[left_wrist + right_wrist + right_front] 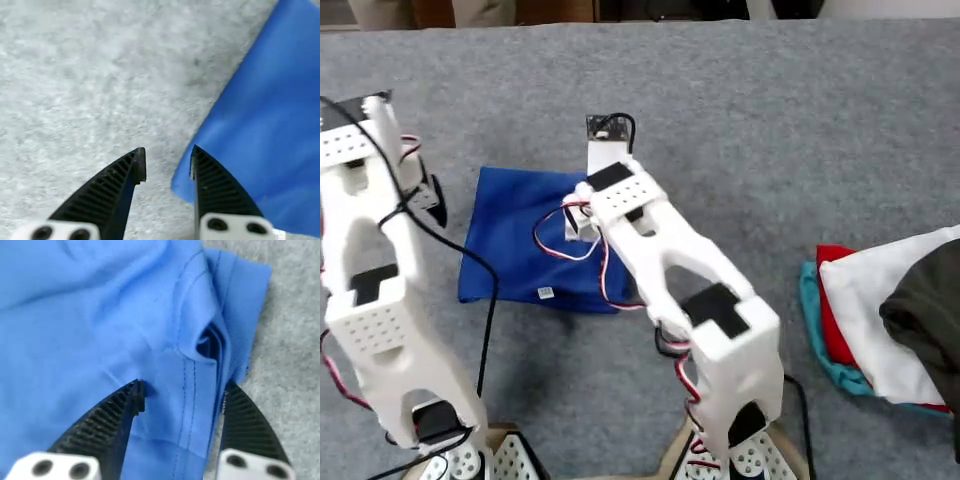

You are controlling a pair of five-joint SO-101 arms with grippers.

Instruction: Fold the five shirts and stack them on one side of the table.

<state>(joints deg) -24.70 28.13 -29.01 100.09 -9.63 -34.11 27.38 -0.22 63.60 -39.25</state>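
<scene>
**Blue shirt folded mid-table, not yet stacked**

A grey felt-like table [770, 120] runs across the high view. The blue shirt [515, 240] lies on it as a flat rectangle between the two arms, so its fold looks largely done. At the right edge lies a pile with a white shirt [880, 290] over a red shirt [832, 300] and a teal shirt [815, 320], and a dark shirt [925, 310] on top. It runs off-frame, so I cannot tell whether those four are folded. The right arm [670, 260] stretches over the blue shirt, trailing its wires [570, 245] across the cloth, and stands between the shirt and the pile.

In the left wrist view, the left gripper [167, 162] hangs narrowly parted and empty, with one finger above the shirt's corner and the other above bare table.

In the right wrist view, the right gripper [182, 392] is spread wider, straddling a stitched seam [187, 375] near the folded edge and gripping nothing.
</scene>
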